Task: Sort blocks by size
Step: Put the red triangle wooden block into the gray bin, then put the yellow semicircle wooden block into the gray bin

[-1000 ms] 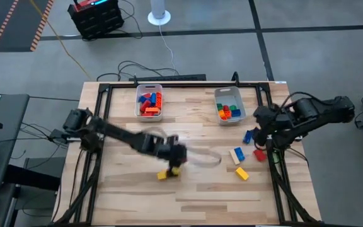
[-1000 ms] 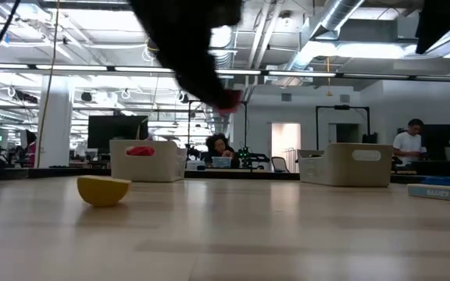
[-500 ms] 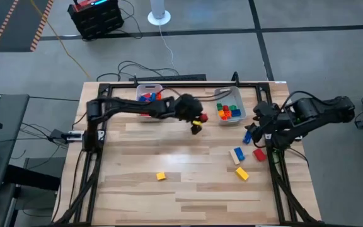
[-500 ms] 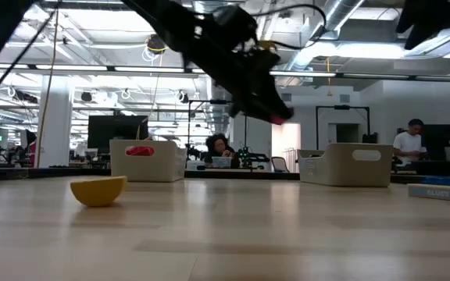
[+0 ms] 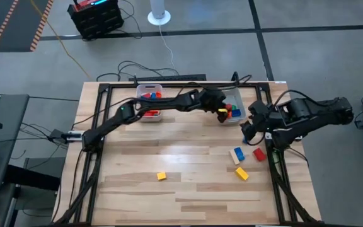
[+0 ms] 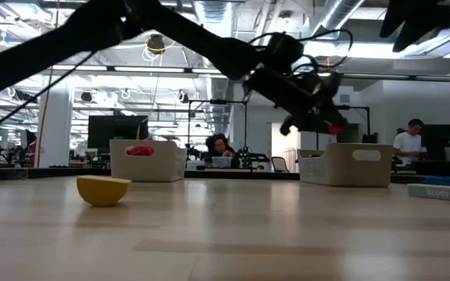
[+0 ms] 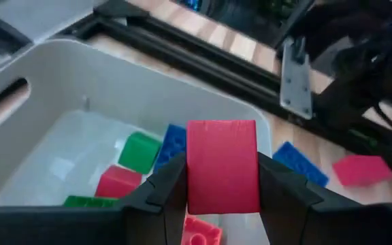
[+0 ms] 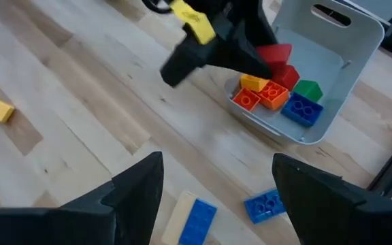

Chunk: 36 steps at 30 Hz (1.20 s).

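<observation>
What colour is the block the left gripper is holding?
Red. The block shows best in the left wrist view.

Looking like an open-plan lab/office: exposed ceiling ducts [image 6: 342,12], monitors [image 6: 117,126] on desks, people sitting at workstations [image 6: 219,148], hazard-striped floor tape [image 5: 17,25], cables trailing across concrete.
</observation>
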### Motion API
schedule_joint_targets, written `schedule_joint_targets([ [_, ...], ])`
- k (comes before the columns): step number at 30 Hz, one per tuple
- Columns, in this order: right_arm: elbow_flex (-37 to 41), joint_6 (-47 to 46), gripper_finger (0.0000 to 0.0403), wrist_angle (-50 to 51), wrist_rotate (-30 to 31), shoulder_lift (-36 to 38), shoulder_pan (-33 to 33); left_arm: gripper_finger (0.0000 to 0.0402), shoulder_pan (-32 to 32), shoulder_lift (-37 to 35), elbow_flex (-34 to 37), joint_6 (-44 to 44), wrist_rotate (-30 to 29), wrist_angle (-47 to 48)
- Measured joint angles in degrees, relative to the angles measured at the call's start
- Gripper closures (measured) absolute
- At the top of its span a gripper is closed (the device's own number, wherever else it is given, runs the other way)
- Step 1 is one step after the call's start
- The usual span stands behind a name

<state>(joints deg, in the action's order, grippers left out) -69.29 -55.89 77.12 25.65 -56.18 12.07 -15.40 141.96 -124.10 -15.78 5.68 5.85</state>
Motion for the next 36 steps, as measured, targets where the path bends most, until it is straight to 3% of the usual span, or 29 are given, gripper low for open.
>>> schedule_joint_targets([
  [3, 0.0, -0.7, 0.0101, 0.0, 0.0, 0.0, -0.4, 0.0254, 0.0, 3.7, -6.1, -0.8, 0.0, 4.6],
  [7, 0.0, -1.1, 0.0101, -0.1, 0.0, 0.0, -0.3, 0.0224, -0.5, 4.6, -8.4, -0.4, 1.8, 8.8],
  [13, 0.0, -1.1, 0.0101, -0.1, 0.0, 0.0, -0.3, 0.0155, -1.7, 1.6, -8.4, 4.0, 3.7, 17.9],
  [16, 0.0, -0.9, 0.0101, 0.0, 0.0, 0.0, -0.1, 0.0144, -1.5, -1.9, -8.4, 9.0, 4.8, 26.2],
  [21, 0.0, 0.2, 0.0101, 0.0, -0.9, 0.0, 1.8, 0.0164, 3.0, -7.5, -8.5, 17.1, 1.6, 44.2],
  [26, 0.0, 1.6, 0.0101, -3.2, -12.9, -0.2, 4.7, 0.0197, 8.0, -9.3, -8.4, 20.3, 0.5, 58.1],
  [29, 0.0, -0.5, 0.0101, -3.1, -13.6, -0.5, 8.3, 0.0213, 10.9, -10.3, -7.3, 21.1, 2.0, 63.8],
  [32, 0.0, -1.3, 0.0101, -3.3, -13.9, -0.5, 11.6, 0.0224, 14.2, -12.6, -1.6, 20.8, 4.4, 65.5],
  [36, 0.0, -1.1, 0.0101, -8.3, -17.8, -0.4, 15.1, 0.0231, 18.8, -19.8, 11.8, 18.2, 6.1, 61.8],
])
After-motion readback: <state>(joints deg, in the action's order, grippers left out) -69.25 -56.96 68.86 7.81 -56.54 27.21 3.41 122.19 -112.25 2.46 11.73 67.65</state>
